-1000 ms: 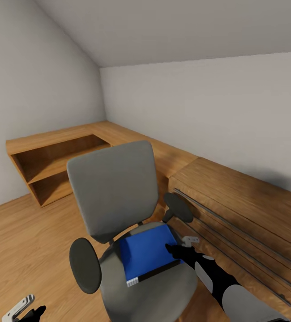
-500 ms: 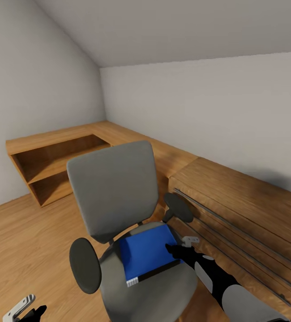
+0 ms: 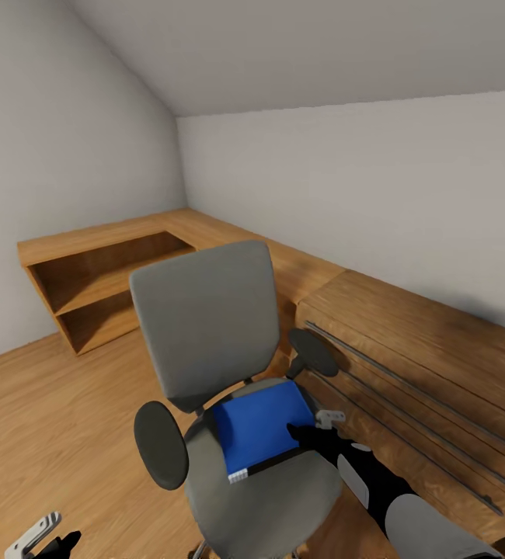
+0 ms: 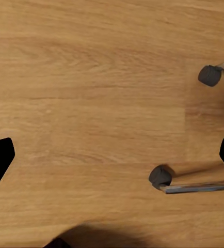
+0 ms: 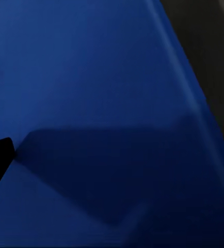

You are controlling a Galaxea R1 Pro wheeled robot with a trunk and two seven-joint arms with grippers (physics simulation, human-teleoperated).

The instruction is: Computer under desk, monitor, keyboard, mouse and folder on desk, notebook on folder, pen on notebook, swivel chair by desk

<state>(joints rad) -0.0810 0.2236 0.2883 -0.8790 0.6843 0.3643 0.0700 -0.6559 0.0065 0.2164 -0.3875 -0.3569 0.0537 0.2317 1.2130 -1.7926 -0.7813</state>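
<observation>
My left claw sits at the lower left of the head view, low over the plank floor, its two fingers spread wide with bare wood between them. In my left wrist view I count two dark round casters on thin metal legs.

My right claw is at lower centre-right, black with a small pale bracket, resting at the right edge of the one folder. Whether it is clenched or released I cannot tell; my right wrist view shows smooth, matte blue cover close up with a shadow across it.

The folder is a flat blue rectangle with a dark spine carrying a white label too small to read. It lies on the seat of the single swivel chair, grey-padded, with two dark oval armrests.

Right of the chair stands a wooden drawer unit with three long metal rails. Farther off, at left centre, a wooden bench with two open shelf compartments runs into the corner under plain grey walls.
</observation>
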